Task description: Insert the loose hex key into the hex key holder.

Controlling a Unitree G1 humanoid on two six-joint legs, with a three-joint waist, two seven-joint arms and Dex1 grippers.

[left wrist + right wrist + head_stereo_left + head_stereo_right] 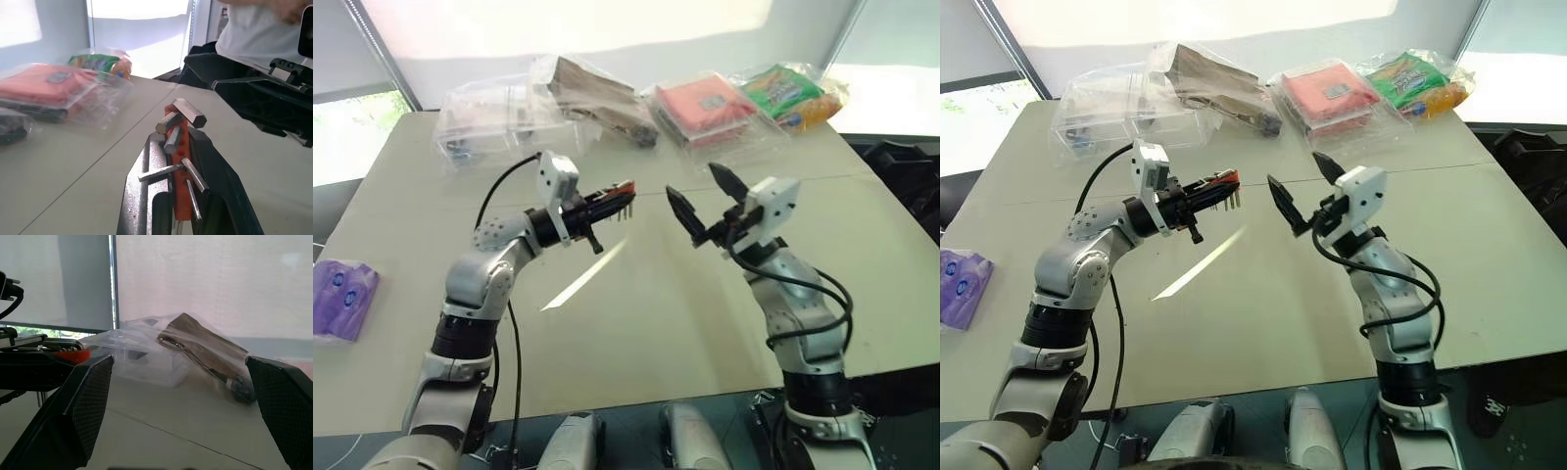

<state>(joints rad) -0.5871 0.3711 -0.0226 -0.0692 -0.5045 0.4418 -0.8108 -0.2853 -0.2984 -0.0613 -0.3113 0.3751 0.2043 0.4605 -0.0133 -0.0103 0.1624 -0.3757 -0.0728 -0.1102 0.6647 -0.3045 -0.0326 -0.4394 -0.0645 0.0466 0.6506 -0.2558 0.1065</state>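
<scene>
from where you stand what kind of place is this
Probably a lab or office room set up for robot trials: a plain beige table, clear plastic packs of goods lined up at its far edge, and shaded windows behind.

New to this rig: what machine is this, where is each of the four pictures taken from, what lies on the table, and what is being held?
It is a humanoid robot with two arms, each ending in a gripper with two black fingers. Two pictures come from a stereo camera on its head, looking down over the arms; the other two come from cameras on each wrist, looking along that gripper's fingers.

The left gripper is shut on the hex key holder, a red-orange block with metal keys sticking out. The right gripper is open and holds nothing.

The table carries clear plastic packets along its far edge: a pink-red packet, a green and orange packet, a brown packet and a clear box. A purple packet lies at its left edge.
</scene>
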